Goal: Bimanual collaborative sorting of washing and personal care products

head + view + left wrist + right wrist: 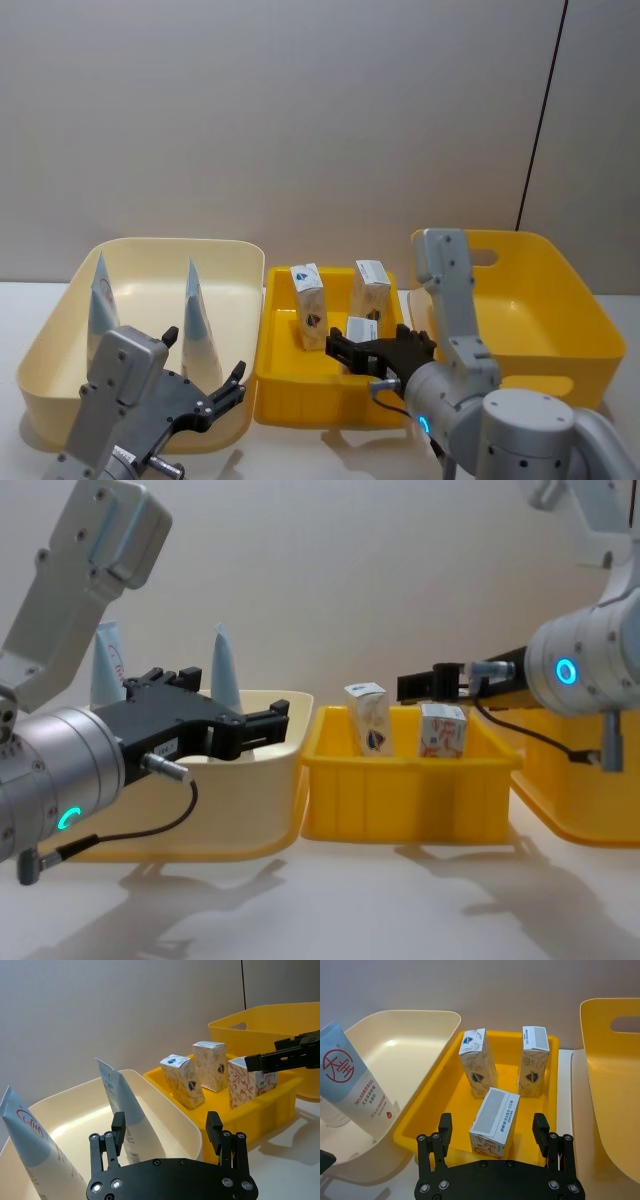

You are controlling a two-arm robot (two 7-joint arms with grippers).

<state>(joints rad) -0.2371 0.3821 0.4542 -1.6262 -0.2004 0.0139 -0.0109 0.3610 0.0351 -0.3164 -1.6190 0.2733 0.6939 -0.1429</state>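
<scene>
Two pale blue-and-white tubes [100, 300] [197, 322] stand tip-up in the cream tub [60, 340]. In the left wrist view they are the near tube [27, 1145] and the far tube [122, 1107]. Three white cartons sit in the small yellow bin [300, 395]: two upright [308, 292] [369, 288], and one nearer me [362, 328]. My right gripper [492, 1127] is open and straddles the near carton [495, 1120] without touching it. My left gripper [205, 375] hangs open over the cream tub's front right corner, holding nothing.
A large yellow tub [560, 330] with a handle slot stands on the right, against the small bin. The three containers sit side by side on a white table before a grey wall. My right arm's link [450, 290] rises between bin and tub.
</scene>
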